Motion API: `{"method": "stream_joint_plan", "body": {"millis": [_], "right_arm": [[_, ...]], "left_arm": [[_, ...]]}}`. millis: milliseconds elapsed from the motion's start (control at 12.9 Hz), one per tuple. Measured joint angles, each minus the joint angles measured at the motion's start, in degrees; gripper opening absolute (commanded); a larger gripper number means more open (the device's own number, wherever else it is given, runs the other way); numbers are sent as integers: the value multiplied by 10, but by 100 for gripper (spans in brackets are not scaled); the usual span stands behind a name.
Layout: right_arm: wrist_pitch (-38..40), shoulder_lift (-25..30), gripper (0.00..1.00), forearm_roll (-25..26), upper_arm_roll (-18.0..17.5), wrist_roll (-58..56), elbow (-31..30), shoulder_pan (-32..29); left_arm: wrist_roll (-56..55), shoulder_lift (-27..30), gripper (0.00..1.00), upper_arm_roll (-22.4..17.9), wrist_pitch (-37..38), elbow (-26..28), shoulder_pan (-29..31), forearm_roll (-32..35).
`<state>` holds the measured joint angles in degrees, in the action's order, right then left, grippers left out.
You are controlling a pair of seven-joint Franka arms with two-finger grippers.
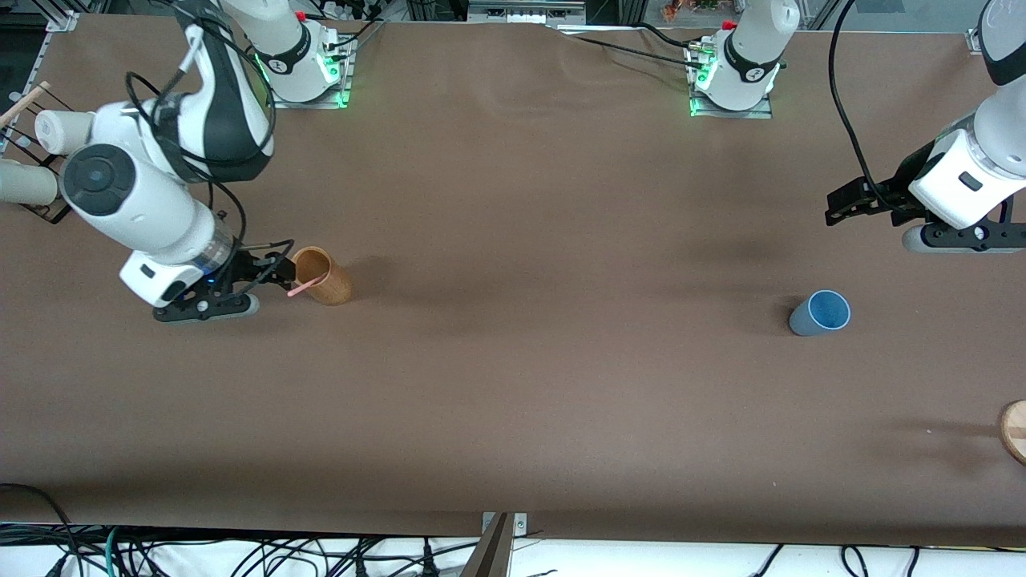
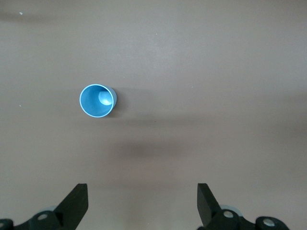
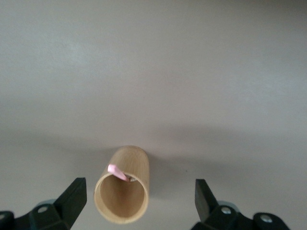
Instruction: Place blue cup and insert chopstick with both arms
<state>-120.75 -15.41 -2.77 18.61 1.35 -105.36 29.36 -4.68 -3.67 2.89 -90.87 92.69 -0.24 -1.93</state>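
The blue cup stands upright on the brown table toward the left arm's end; it also shows in the left wrist view. My left gripper is open and empty, in the air above the table, apart from the cup. The pink chopstick leans inside a brown wooden cylinder toward the right arm's end, its top poking over the rim. My right gripper is open well above the cylinder, holding nothing.
A black rack with white cups stands at the table's edge by the right arm. A round wooden piece lies at the edge at the left arm's end, nearer the front camera than the blue cup.
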Motion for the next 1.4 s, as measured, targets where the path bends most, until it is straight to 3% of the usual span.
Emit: {"method": "stream_joint_plan", "body": {"millis": [311,544,855,1399], "right_arm": [[-70,0,95,0,-2,28,-61,28],[-79,-2,92,0,-2,31,-65,31],[-97,-14,80,0,-2,32,-72,31],[-113,-17,15,0,-1,32,-87,30]], "left_arm": [[0,-10,100,-1,0,0,17,0],[1,-46,100,-4,-1,0,44,0],[1,-93,100,3,-6,-43,44,0],[2,-201,100,10,-146,-37,21,53]]}}
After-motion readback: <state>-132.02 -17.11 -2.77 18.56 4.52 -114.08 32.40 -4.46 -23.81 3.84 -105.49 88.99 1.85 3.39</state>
